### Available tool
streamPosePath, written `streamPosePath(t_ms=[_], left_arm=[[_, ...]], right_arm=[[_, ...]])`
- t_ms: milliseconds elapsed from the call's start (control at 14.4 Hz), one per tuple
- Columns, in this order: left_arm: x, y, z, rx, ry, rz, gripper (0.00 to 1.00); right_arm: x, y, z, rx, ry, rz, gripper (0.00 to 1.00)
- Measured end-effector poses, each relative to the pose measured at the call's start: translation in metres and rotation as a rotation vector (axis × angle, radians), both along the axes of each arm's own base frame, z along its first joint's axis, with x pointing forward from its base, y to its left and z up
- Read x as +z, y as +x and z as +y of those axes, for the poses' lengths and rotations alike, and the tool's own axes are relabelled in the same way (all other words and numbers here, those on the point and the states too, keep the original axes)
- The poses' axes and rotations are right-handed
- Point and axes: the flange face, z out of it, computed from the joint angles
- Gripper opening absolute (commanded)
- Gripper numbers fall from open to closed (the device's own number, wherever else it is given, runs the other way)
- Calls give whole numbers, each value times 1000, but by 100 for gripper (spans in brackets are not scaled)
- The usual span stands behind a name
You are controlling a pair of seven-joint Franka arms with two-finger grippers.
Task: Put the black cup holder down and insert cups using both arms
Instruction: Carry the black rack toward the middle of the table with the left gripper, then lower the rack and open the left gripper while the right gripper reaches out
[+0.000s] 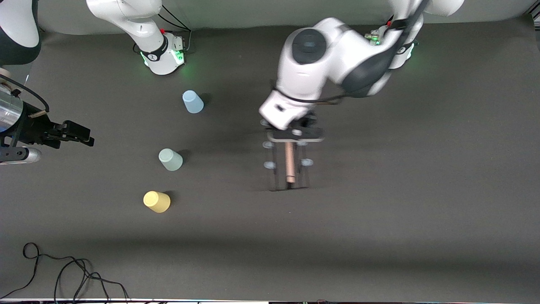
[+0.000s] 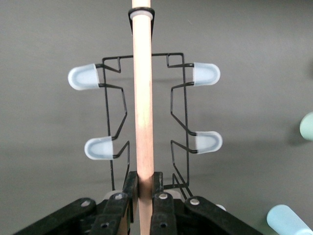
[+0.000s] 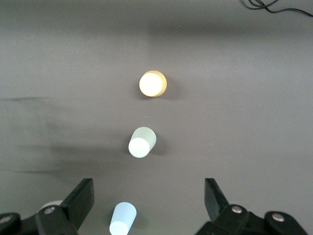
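Left wrist view shows us the left gripper (image 2: 143,198) pinching the black cup holder (image 2: 144,122) by its rod; right gripper (image 3: 149,198) spread over the cups (image 3: 142,142).

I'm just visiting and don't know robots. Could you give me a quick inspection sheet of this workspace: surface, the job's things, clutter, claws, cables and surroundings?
Surface: dark grey table mat, flat.
Job's things: black cup holder near the table's middle, its wooden handle gripped. Three cups stand upside down toward the right arm's end: light blue cup farthest from the front camera, pale green cup in between, yellow cup nearest.
Clutter: nothing seen.
Claws: left claw shut on the holder's handle; right claw open, waiting up in the air over the cups.
Cables: loose black cable at the table's front edge.
Surroundings: green-lit arm bases.
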Motion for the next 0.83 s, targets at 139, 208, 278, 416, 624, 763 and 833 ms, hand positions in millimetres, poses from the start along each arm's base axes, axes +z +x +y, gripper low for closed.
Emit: streamPosePath(t_ms=[139, 208, 278, 416, 624, 763, 833], left_arm=[[-19, -18, -35, -18, 5, 0, 0], [-29, -22, -45, -14, 3, -5, 0], [-40, -24, -53, -9, 3, -13, 0], [-62, -25, -64, 0, 11, -32, 0], [-90, -25, -73, -4, 25, -36, 0], [-103, -27, -81, -13, 11, -49, 0], [-109, -29, -84, -19, 11, -49, 0]], right_arm=[[-7, 0, -2, -3, -1, 15, 100], [-14, 0, -3, -5, -1, 26, 100], [-23, 0, -3, -6, -1, 36, 100], [-50, 6, -3, -10, -2, 28, 100], [-93, 8, -5, -16, -3, 10, 100], [-113, 7, -5, -18, -4, 3, 100], [-126, 4, -5, -20, -4, 2, 100]])
